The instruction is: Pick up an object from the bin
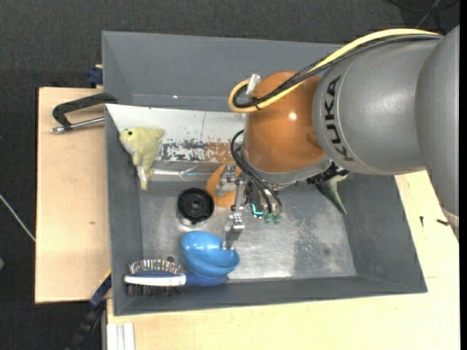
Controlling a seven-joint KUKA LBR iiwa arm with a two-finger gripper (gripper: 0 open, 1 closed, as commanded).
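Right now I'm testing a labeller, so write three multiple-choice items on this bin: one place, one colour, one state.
1. The plush lies: A upper left, B lower right, C centre.
2. The bowl is: A red, B blue, C green.
3. The brush is: A in the claw, B lying loose, C on the plush.
Answers: A, it sits in the upper left corner; B, it is plainly blue; B, it lies at lower left, apart from the claw.
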